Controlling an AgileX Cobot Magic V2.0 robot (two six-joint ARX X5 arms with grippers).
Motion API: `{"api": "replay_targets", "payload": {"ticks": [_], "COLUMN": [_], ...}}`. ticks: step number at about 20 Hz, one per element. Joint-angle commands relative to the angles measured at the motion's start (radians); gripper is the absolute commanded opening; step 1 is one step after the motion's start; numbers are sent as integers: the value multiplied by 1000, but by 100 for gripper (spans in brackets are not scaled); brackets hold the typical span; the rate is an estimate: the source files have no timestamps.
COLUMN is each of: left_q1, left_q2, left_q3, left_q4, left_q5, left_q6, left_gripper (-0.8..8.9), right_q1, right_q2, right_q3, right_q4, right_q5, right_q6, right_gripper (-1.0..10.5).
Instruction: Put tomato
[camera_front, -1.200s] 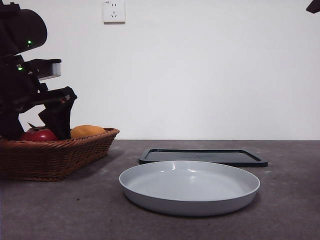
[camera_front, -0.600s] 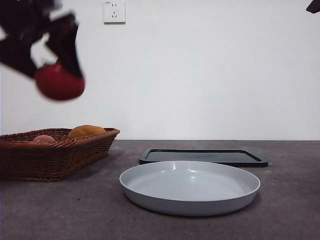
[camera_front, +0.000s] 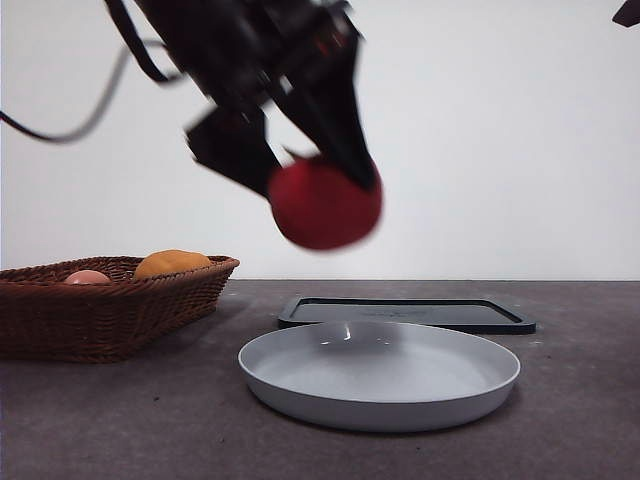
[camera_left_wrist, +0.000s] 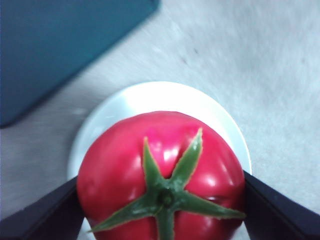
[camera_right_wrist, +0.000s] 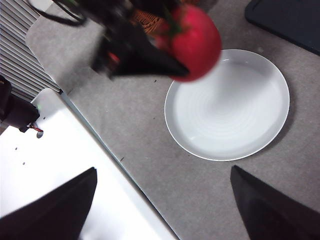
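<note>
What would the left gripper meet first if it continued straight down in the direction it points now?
Probably the white plate: the left gripper, shut on the tomato, points down at it, with only air between them, though depth is unclear.

A dark grey, matte table (camera_front: 120, 420) carries three items. A brown woven wicker basket (camera_front: 110, 315) sits at the left. A round, shallow, pale grey plate (camera_front: 380, 375) rests near the front, right of centre. A flat, black rectangular tray (camera_front: 405, 313) lies just behind the plate, farther back. Basket and plate stand apart.
</note>
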Motion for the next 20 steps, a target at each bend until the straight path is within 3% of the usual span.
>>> {"api": "replay_targets", "payload": {"ticks": [1,8,20], "left_q1": [-35,-71,-73], "left_q2": [81,223,240], "left_q3": [14,14,14], "left_q4": [47,97,96], "left_q5": [-4,-60,-82], "left_q6": [17,66,99], "left_gripper": [334,334,345], "right_q1": [7,7,7], "right_q2": [8,8,8], "right_q3": [19,19,19], "right_q4": [6,6,6], "right_q5": [-1,-2,-2], "right_q6": [0,4,4], "right_gripper": [425,425,425]}}
